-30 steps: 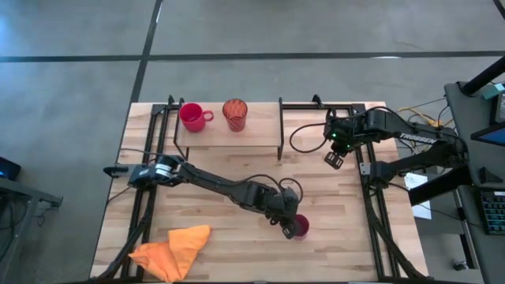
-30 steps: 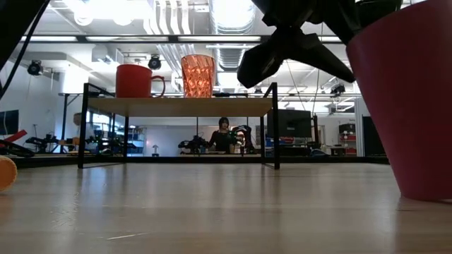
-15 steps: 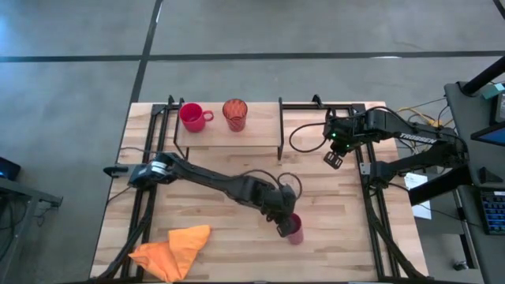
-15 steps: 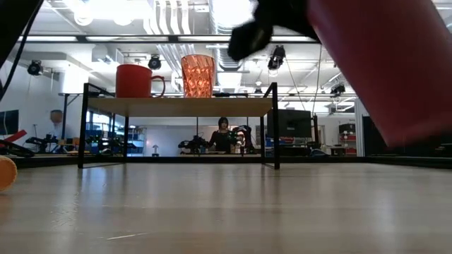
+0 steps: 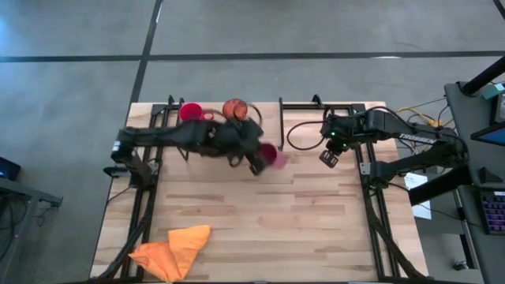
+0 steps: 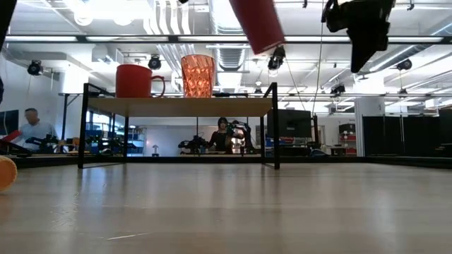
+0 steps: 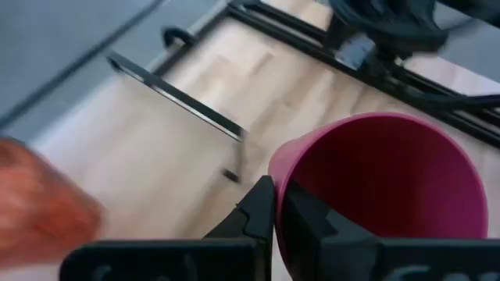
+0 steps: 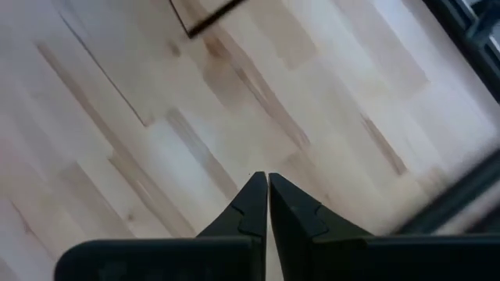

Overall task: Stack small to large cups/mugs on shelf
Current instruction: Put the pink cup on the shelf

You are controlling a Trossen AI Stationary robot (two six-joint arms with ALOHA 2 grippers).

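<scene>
Left gripper (image 5: 260,162) clamped on the rim of the magenta-pink tumbler (image 5: 272,156), one finger (image 7: 258,212) outside the wall, the other inside. Tumbler held in the air, tilted, high above the table (image 5: 316,229) near the right end of the shelf (image 5: 267,118); in the low view only its lower part (image 6: 258,25) visible, above shelf height. Red mug (image 6: 138,80) and orange patterned cup (image 6: 198,75) upright side by side on the shelf board, mug to the left, handle toward the cup. Right gripper (image 5: 327,158) hanging over the table's right side, well apart from the shelf, fingers (image 8: 251,201) pressed together on nothing. Orange cloth (image 5: 173,251) crumpled at the table's near left corner.
</scene>
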